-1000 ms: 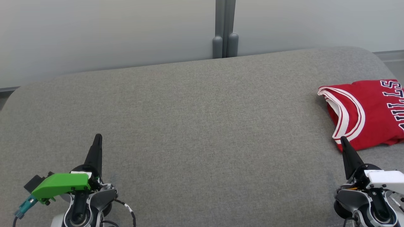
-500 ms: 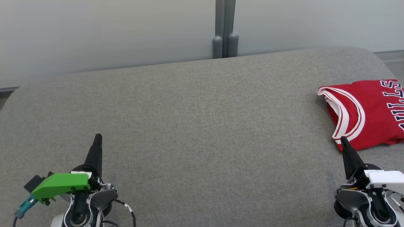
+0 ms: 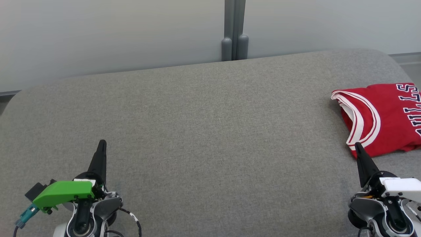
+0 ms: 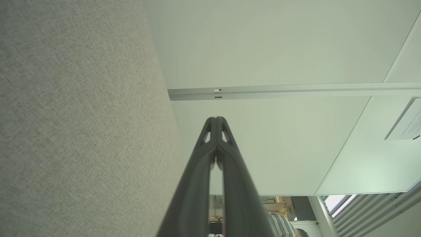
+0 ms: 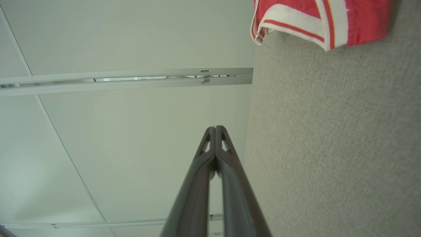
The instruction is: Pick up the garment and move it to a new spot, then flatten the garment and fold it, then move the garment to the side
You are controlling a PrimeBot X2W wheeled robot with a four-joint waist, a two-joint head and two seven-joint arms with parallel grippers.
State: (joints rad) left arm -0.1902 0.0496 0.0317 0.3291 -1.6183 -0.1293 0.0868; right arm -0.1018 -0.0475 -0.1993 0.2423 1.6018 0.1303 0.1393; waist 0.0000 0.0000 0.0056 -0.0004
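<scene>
Both arms sit low at the near edge of the grey upholstered surface (image 3: 210,131), one at each corner, wrists down and fingers pointing away from the robot toward the pale wall (image 3: 115,33). The left gripper (image 3: 102,142) hovers over bare fabric on the left, its two long dark fingers pressed together into a single tapering spike that leans slightly to the right. The green cover (image 3: 62,194) on its wrist juts out to the left. In the left wrist view the fingertips meet with no gap and nothing sits between them; the cushion runs alongside and the wall lies ahead. The right gripper (image 3: 356,144) mirrors it at the lower right, with a white cover (image 3: 403,186) on the wrist. Its fingers are likewise drawn tight together, empty, and lean a little to the left. Seen from the head, its tip overlaps the near edge of the garment (image 3: 384,118), though I cannot tell whether it touches the cloth. The right wrist view shows the red fabric off ahead and to the side of the closed fingers, clear of the tips. The garment is a red jersey with white-trimmed openings and dark lettering, folded into a compact stack at the far right side of the surface and running past the right edge of the head view. A grey post (image 3: 235,29) stands behind the surface at the middle of the wall.
</scene>
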